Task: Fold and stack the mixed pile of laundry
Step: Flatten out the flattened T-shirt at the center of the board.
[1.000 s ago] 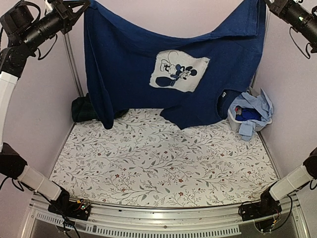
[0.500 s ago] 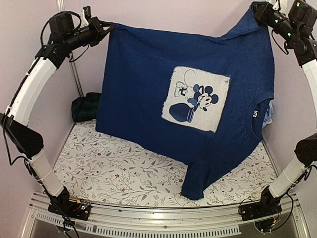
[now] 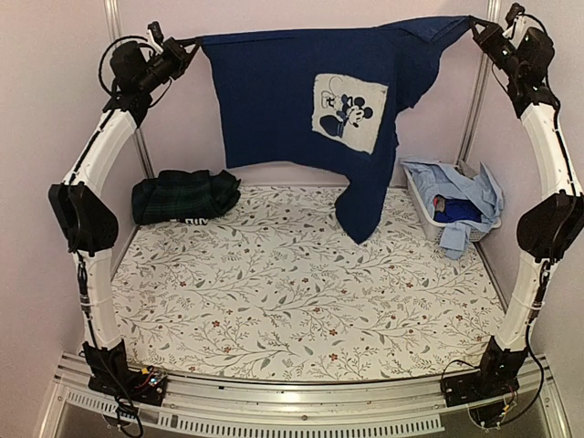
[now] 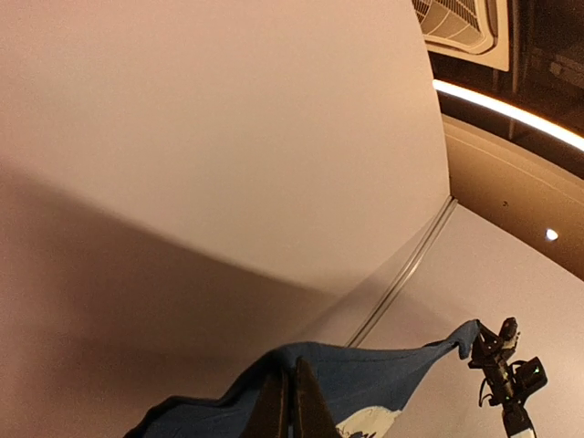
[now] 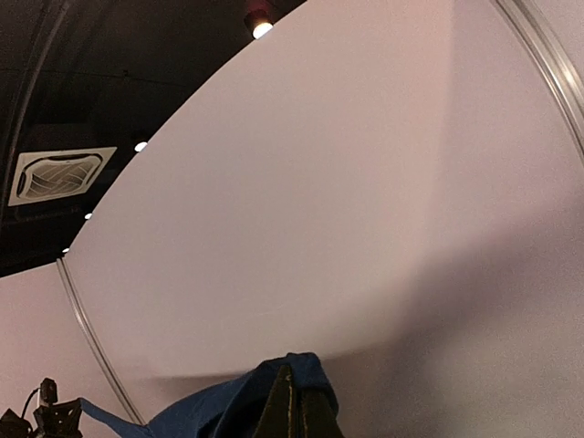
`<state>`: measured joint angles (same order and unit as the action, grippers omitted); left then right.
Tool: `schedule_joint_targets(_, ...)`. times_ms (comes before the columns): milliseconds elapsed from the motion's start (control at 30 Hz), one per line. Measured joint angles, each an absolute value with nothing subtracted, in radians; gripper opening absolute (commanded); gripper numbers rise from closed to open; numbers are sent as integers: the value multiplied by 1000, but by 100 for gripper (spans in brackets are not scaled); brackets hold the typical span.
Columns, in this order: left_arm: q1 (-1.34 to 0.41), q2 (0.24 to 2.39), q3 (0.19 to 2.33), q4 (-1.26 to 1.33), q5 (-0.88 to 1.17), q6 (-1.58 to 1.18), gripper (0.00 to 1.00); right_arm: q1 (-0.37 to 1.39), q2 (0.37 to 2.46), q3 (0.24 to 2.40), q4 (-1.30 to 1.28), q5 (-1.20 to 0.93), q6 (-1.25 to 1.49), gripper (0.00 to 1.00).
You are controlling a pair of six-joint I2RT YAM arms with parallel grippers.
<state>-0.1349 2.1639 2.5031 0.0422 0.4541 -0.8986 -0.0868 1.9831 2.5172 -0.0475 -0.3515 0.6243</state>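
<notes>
— Left fingers (image 4: 281, 411): condition?
— Closed, pinching one upper corner of the navy blue T-shirt (image 3: 292, 100). Blue cloth bunches at the tips in the left wrist view.
— Right fingers (image 5: 285, 411)?
— Closed likewise, clamped on the opposite upper corner, with a fold of blue cloth wrapped round them.
— Item at the near edge?
— Desk (image 3: 301, 401), metal front rail showing.
— Next out?
— White sheet (image 3: 301, 301), printed with leafy vines, spread flat over the desk.
— Far left corner?
— Dark green plaid piece (image 3: 182, 194), one, lying bunched on the sheet, well apart from the other garments.
— Far right corner?
— White basket (image 3: 431, 222), one. It holds light blue shirts (image 3: 470, 187) that spill over its rim, with a darker blue garment (image 3: 453, 208) among them.
— And the T-shirt itself?
— Hung high between the two sets of fingers, in front of the back wall (image 3: 438, 119), its top edge stretched nearly level. White patch (image 3: 349, 111) with a cartoon mouse faces the top camera. The lowest part droops right of centre; whether it touches the sheet cannot be told.
</notes>
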Motion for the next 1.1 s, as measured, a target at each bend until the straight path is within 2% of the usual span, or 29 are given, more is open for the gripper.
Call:
schedule_joint_targets(133,-95,2165,2499,170,510,-927,0,-107,2002,2541,47,-406,705,0)
schedule_joint_targets(267,-81,2087,2307,267,581,-916,0,-105,1962,2429,134,-493,750,0)
schedule_joint_targets(367,-78,2007,2047,319,627,-894,0,-89,1866,2160,165,-532,749,0)
schedule_joint_targets(533,-78,1956,1610,377,701,-838,0,-37,1664,1553,165,-556,717,0)
schedule_joint_targets(700,-89,1955,1234,376,741,-798,0,2,1479,1154,79,-557,691,0)
schedule_joint_targets(933,-120,1940,1064,402,783,-773,0,25,1292,977,-31,-563,633,0)
schedule_joint_targets(1100,-162,1848,991,290,761,-730,0,30,1196,921,-223,-559,609,0)
